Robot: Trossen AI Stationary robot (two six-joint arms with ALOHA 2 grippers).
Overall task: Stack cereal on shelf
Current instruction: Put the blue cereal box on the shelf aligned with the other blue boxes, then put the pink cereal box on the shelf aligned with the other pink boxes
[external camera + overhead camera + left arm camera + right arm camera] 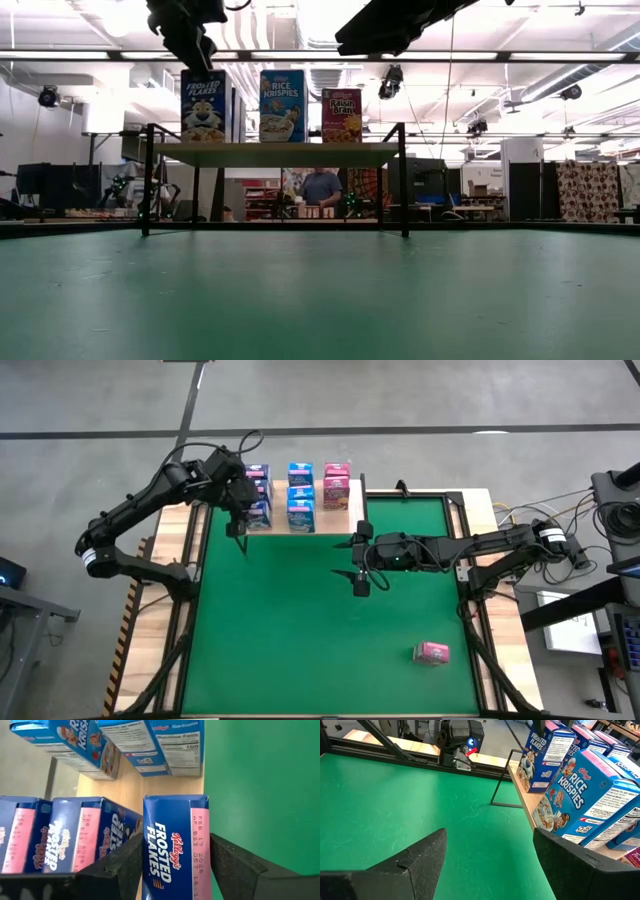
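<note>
My left gripper (pixel 175 865) straddles upright Frosted Flakes box (pixel 175 845) on shelf (pixel 275 520), fingers parted, against its sides. Right gripper (pixel 358 565) wide, empty, nearer fallen pink box (pixel 432 652) on mat.

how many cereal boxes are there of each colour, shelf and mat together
dark blue Frosted Flakes boxes: 3
lighter blue Rice Krispies boxes: 3
pink boxes: 3 (2 on the shelf, 1 lying on the green mat)
total: 9
</note>
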